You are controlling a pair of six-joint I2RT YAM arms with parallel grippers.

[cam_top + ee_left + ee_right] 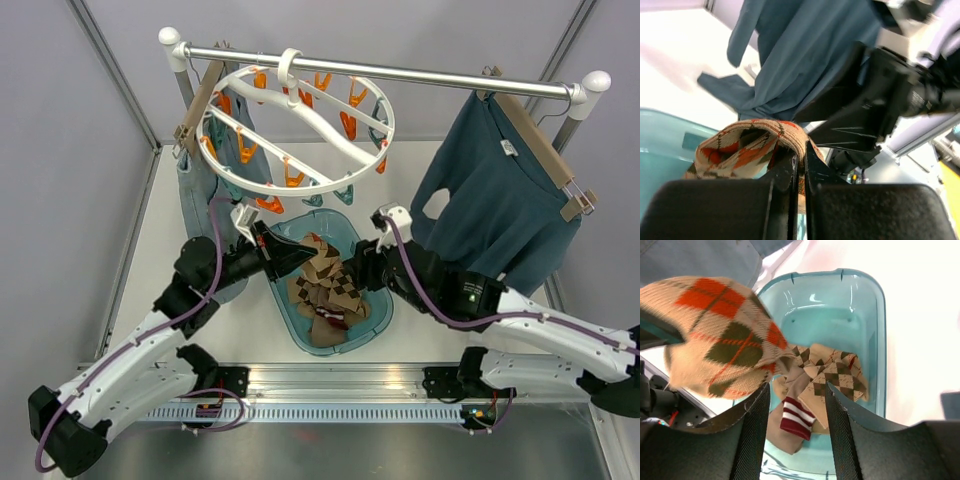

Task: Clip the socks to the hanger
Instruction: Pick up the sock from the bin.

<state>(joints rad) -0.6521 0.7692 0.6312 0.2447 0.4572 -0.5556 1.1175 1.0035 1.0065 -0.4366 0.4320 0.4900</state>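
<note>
My left gripper is shut on a tan argyle sock with orange diamonds and holds it above the teal basin. The same sock hangs at the left of the right wrist view, against my right gripper's left finger. My right gripper is open and empty just right of it, over several more socks piled in the basin; one has a maroon-and-white striped cuff. The round white hanger with orange and teal clothespins hangs from the rail above and behind both grippers.
A metal rail spans the back. Blue-grey jeans hang on a wooden hanger at the left, and a teal sweater on another at the right. The sweater fills the background of the left wrist view.
</note>
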